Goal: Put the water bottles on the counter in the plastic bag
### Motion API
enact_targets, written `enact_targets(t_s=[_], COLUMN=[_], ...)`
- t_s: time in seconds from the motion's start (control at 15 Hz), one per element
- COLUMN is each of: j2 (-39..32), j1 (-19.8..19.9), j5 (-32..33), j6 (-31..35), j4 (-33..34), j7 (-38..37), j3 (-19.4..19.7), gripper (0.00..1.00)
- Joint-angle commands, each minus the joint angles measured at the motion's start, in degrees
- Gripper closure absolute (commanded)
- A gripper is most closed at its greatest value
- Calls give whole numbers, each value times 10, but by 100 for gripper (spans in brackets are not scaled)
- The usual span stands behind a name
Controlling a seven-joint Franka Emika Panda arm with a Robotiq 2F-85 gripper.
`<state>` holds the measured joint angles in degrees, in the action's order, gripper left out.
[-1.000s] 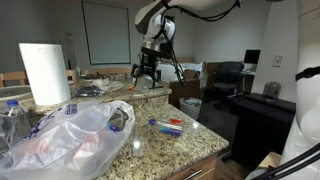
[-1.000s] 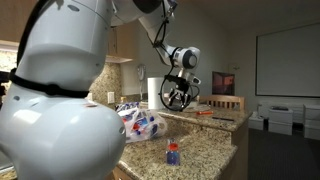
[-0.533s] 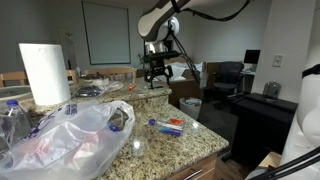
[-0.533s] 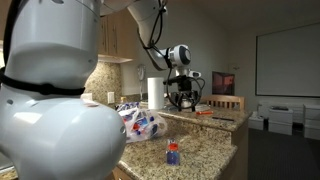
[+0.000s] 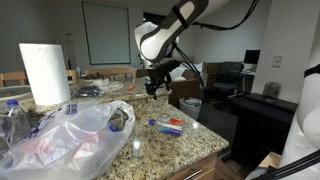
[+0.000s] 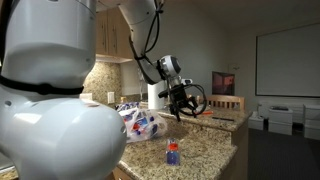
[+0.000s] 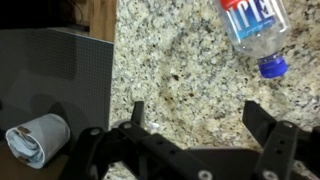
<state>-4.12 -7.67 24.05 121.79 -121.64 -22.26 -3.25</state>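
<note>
Bag: the plastic bag (image 5: 70,130) is lying crumpled on the surface (image 5: 150,148), well apart from the gripper (image 5: 155,86). The same plastic bag (image 6: 140,122) is sitting below and behind the gripper (image 6: 183,106) in an exterior view.
Bag contents: red and blue patches are showing through the film, but it cannot be told whether they are bottles.
Beside the bag: standing bottles (image 5: 12,114), clear with blue caps, are crowding the bag's side farthest from the gripper. A paper-towel roll (image 5: 45,72) is standing upright there too.
Bin: a bin (image 5: 190,104) with a pale liner is sitting on the floor, below the gripper and past the surface's edge.
Gripper: it is hovering above the surface with its fingers (image 7: 137,113) spread wide, gripping nothing and touching nothing.
Loose bottle: the loose bottle (image 7: 250,30) is lying on its side on the surface (image 7: 170,70), ahead of the gripper (image 7: 198,120) and off toward one finger. It is clear of both fingertips. It is showing in both exterior views (image 5: 168,126) (image 6: 172,153).
Writing: the loose bottle's blue label is showing white capitals, cut off by the picture edge and not readable whole. The bag's print is too small to read.
</note>
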Motion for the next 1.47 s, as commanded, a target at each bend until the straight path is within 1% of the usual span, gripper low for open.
enact_targets(t_s=[0.0, 0.13, 0.33, 0.53, 0.67, 0.93, 1.13, 1.27, 1.4], j2=[6, -15, -53, -104, -136, -179, -205, -221, -242], j1=[0, 0, -2, -6, -10, -32, -42, -45, -45], j5=[-12, -33, -58, -68, -74, -57, -56, -54, -59], j6=[65, 66, 25, -38, -90, -202, -260, -267, -261], j4=[-11, 19, 72, 130, 167, 220, 247, 255, 267], j7=[81, 147, 244, 313, 343, 321, 300, 279, 265], j3=[-17, -27, -38, -47, -54, -53, -49, -44, -42], gripper=[0, 0, 0, 0, 0, 0, 0, 0, 0])
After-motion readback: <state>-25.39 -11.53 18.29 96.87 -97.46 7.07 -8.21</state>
